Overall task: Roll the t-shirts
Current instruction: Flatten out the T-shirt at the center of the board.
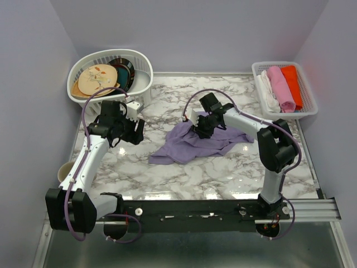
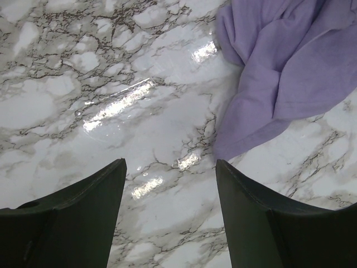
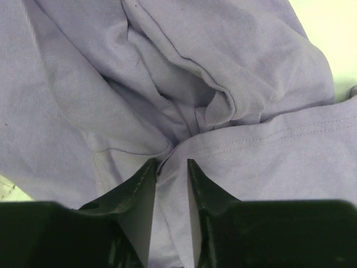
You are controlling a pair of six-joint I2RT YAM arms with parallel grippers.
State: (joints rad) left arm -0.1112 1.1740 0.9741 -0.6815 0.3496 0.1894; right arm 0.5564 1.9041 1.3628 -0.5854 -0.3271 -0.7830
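Marbled table [image 1: 223, 173] is being covered centrally by the crumpled t-shirt [image 1: 195, 146]; a fold is being closed in on by the right end effector [image 3: 172, 163], the left end effector [image 2: 169, 161] released nearby. A firm grip is being advised.

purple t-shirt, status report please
Left gripper open over marble table. Right gripper closing on purple t-shirt, crumpled, not yet rolled. Dish basket, cloth basket at far corners, clear of it.

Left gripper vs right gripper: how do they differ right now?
Jaws: left gripper is wide open, holding nothing; right gripper is partly open, closing on the lavender t-shirt.
Place: left gripper is over the marble table, beside the shirt's edge; right gripper is in its crumpled middle.
Both are black and point downward.
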